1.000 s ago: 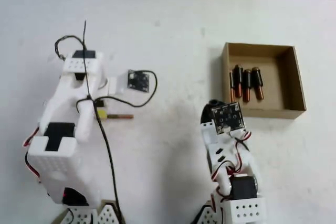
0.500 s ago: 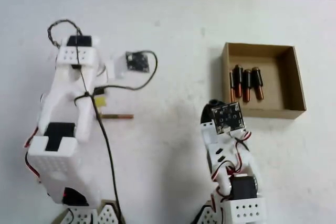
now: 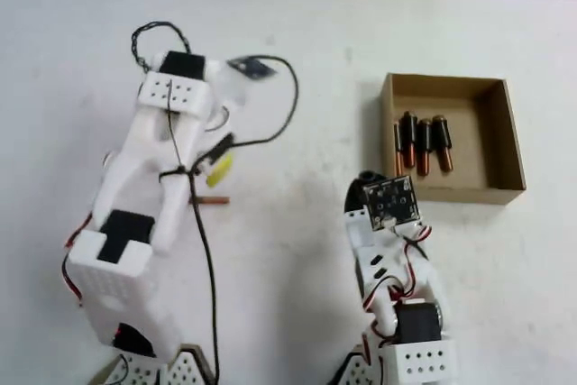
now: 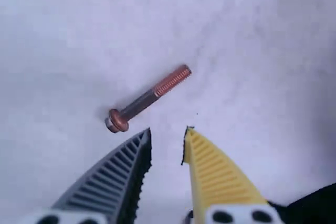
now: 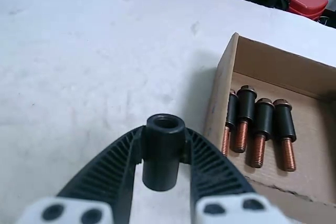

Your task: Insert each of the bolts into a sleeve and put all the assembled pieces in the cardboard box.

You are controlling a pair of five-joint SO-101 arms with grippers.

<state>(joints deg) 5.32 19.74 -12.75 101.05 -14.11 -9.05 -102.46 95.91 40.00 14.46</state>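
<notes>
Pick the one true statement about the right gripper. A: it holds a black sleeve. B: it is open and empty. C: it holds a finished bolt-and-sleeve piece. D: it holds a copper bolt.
A: the right wrist view shows the right gripper shut on a black sleeve whose hole is open.

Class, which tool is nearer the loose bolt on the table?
Left. The left tool hovers beside the bolt; the right tool holds a sleeve by the cardboard box.
</notes>
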